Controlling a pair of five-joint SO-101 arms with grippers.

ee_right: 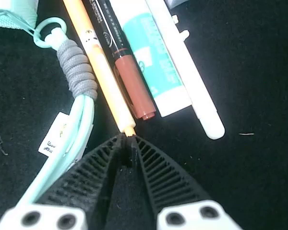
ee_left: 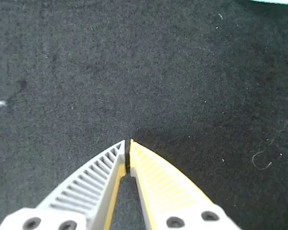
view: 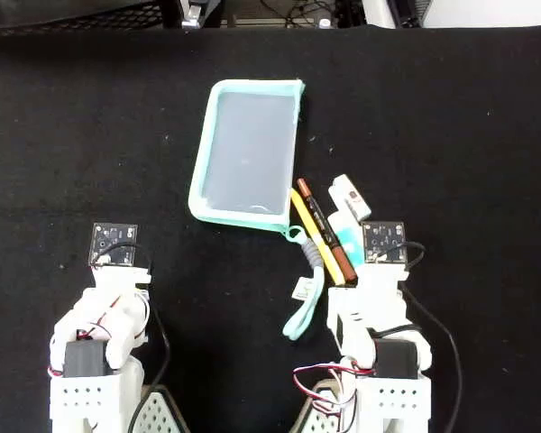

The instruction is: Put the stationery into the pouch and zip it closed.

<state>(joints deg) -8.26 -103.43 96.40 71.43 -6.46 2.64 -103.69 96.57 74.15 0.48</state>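
A mint green pouch (view: 248,153) with a clear window lies flat in the middle of the table. To its right lie a yellow pen (view: 314,236), a brown-capped marker (view: 329,234), a teal-and-white stick (view: 344,230) and a white pen (view: 350,197), side by side. In the right wrist view my right gripper (ee_right: 128,140) is shut, its tips right at the near end of the yellow pen (ee_right: 102,72), beside the marker (ee_right: 129,81). My left gripper (ee_left: 128,143) is shut over bare cloth, left of the pouch.
The pouch's mint wrist strap (view: 304,302) with a grey coil (ee_right: 79,72) and a white tag (ee_right: 55,139) trails toward the right arm (view: 374,316). The left arm (view: 104,316) sits at the near left. Black cloth covers the table (view: 469,135).
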